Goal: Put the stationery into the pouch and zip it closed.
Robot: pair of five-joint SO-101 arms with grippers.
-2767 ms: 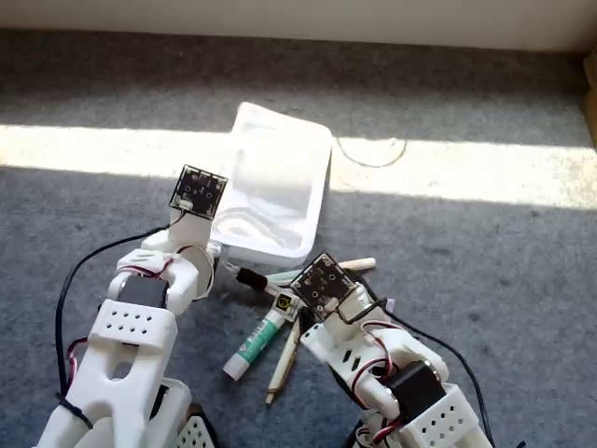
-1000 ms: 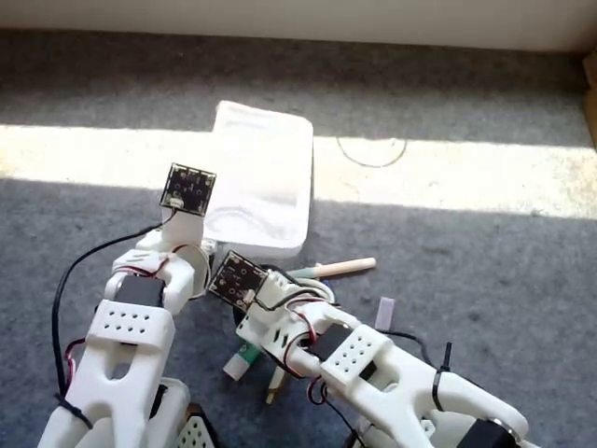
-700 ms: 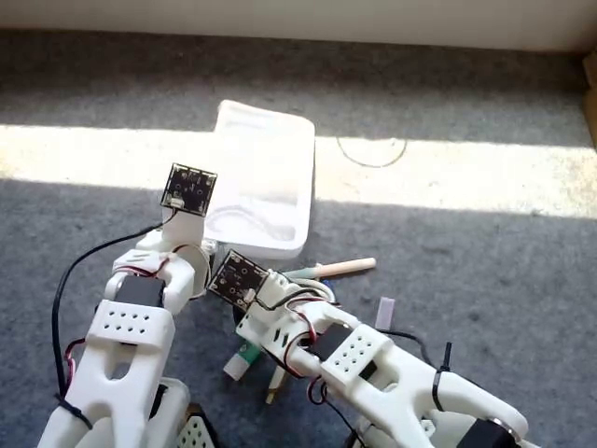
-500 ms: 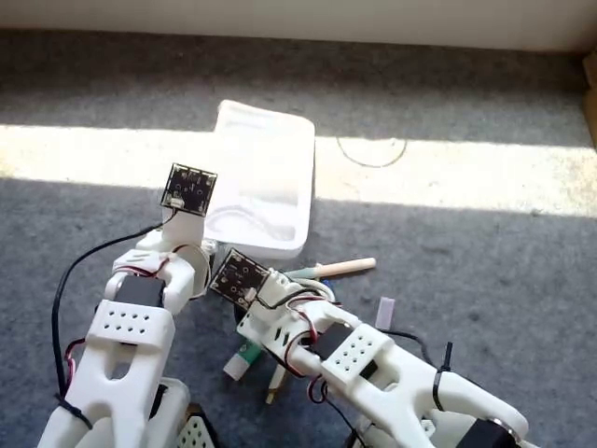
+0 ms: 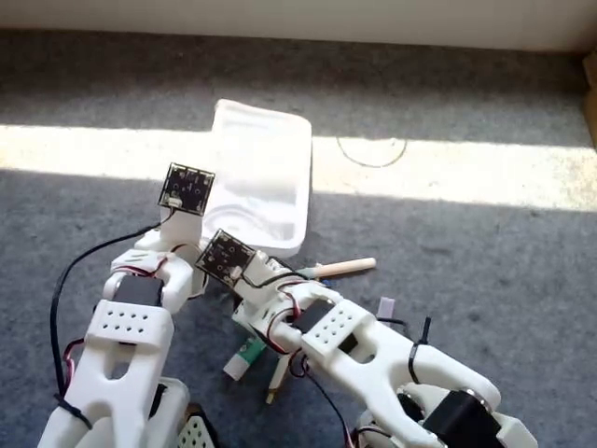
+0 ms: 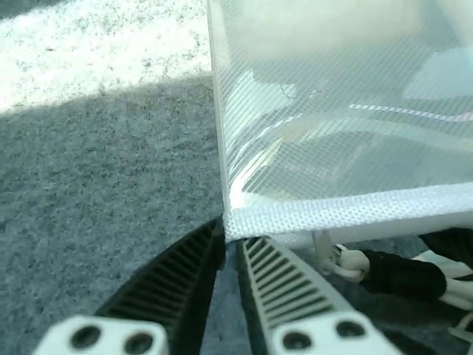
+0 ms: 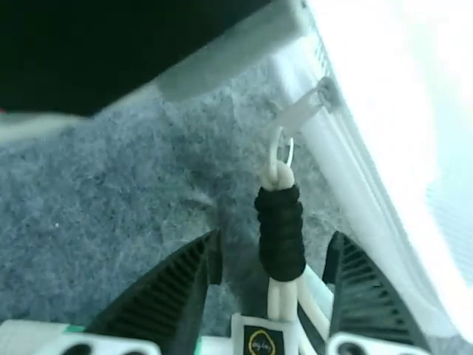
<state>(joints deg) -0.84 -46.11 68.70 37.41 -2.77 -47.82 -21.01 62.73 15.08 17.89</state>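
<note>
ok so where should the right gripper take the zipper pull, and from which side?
Take the black-wrapped cord, not the thin tab: it is the thickest part and lies straight between the open fingers of the right gripper. Come from its free end, away from the pouch, closing across it. The left gripper pinches the pouch corner.

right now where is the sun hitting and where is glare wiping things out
High view: a sun band crosses the carpet and the pouch's far half; the rest is shaded. Left wrist view: glare on the pouch film, sunlit carpet beyond. Right wrist view: the pouch is washed out white; the zipper pull cord lies in shade.
</note>
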